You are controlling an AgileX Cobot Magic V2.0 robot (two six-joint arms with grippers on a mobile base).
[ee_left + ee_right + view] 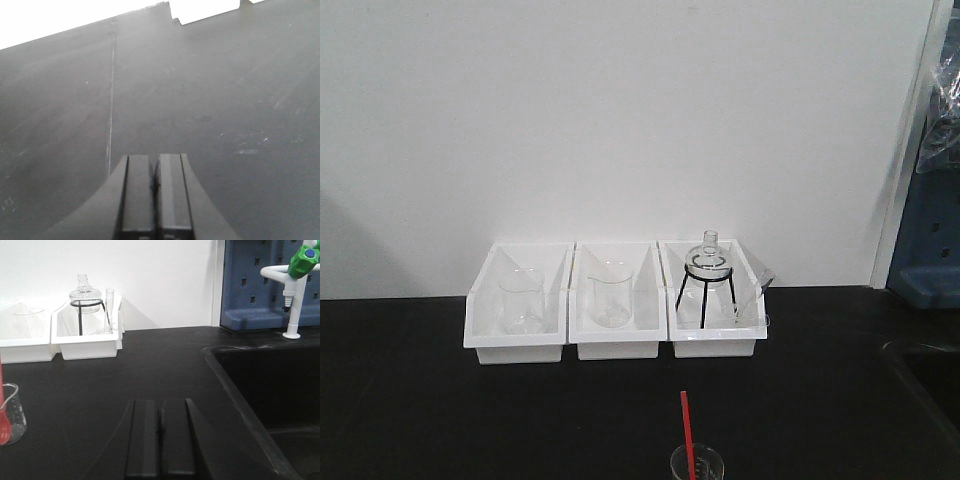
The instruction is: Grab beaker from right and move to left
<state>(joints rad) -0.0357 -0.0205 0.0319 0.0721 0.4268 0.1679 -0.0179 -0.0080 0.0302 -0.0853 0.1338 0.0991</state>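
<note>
Two grippers [155, 192] [160, 437], both pressed together, empty, resting over black bench [470, 420]. Beaker [697, 467] with red rod [686, 425] near front bench edge, left of right gripper (partly cut off in view). Risk: rod tipping out, glass sliding on approach. No readable labels; graduations too faint.

Three white bins [620, 345], flask [706, 258], sink [270, 385]
</note>
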